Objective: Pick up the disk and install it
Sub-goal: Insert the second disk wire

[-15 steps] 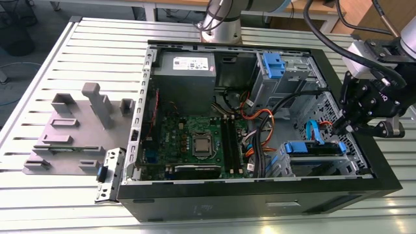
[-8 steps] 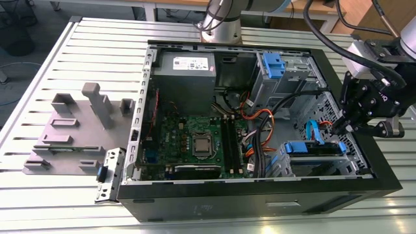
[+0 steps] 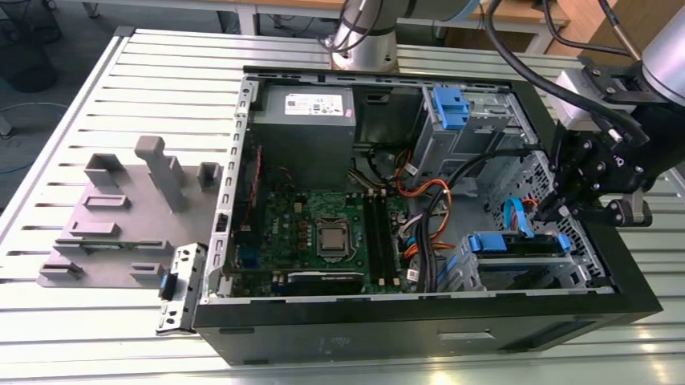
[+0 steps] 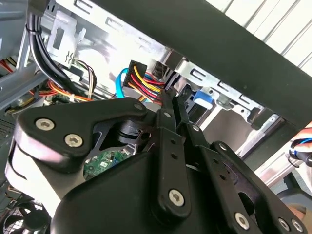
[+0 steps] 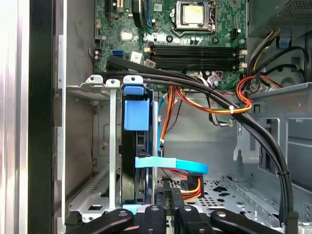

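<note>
The disk [image 3: 521, 245] sits edge-up in a slot of the metal drive cage [image 3: 503, 277], in the case corner at the exterior view's lower right. Its blue bracket [image 3: 487, 241] shows at one end. In the first wrist view the disk [image 5: 130, 165] is a dark slab standing in the cage, with the blue bracket [image 5: 135, 111] on its end. My gripper [image 3: 548, 215] hangs just above and beside the disk, over the cage. Its thin black fingers [image 5: 171, 197] are pressed together with nothing between them. In the second wrist view the gripper [image 4: 168, 100] points at the connectors.
A light blue flat cable [image 5: 170, 165] crosses right by the fingertips, with orange and yellow wires [image 5: 187, 187] beneath. Thick black cables [image 5: 219, 95] run over the cage. The motherboard [image 3: 321, 233], power supply [image 3: 305, 108] and an upper drive bay [image 3: 450, 108] fill the case. A grey fixture [image 3: 118, 216] lies outside.
</note>
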Robot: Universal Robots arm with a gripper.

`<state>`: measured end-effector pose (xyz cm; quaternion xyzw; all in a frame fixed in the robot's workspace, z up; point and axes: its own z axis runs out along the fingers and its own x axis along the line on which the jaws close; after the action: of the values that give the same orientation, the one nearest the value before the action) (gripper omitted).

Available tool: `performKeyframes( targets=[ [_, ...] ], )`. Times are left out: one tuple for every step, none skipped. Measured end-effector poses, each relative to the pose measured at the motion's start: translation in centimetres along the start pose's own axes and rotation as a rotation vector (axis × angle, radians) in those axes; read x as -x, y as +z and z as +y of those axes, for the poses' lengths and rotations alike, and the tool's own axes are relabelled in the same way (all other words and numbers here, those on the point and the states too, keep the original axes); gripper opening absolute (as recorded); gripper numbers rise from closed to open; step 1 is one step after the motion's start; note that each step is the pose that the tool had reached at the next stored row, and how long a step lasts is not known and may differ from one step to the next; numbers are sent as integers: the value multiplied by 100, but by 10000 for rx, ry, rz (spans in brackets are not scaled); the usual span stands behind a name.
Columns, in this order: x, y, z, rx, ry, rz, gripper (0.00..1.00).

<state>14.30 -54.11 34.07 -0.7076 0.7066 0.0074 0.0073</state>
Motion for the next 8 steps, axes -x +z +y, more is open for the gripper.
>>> performKeyframes(
  targets=[
    [-7,0,1,-5,-1,0,16],
    [-18,0,2,-9,-2,0,16],
    [-34,0,3,-11,-2,-1,16],
    [-53,-1,4,-14,-1,-1,16],
    [-71,-2,7,-19,0,-1,16],
    [-88,-2,13,-27,0,-6,16],
    [-103,-2,21,-39,-1,-13,16],
    [-118,-3,31,-56,-2,-20,16]
  ],
)
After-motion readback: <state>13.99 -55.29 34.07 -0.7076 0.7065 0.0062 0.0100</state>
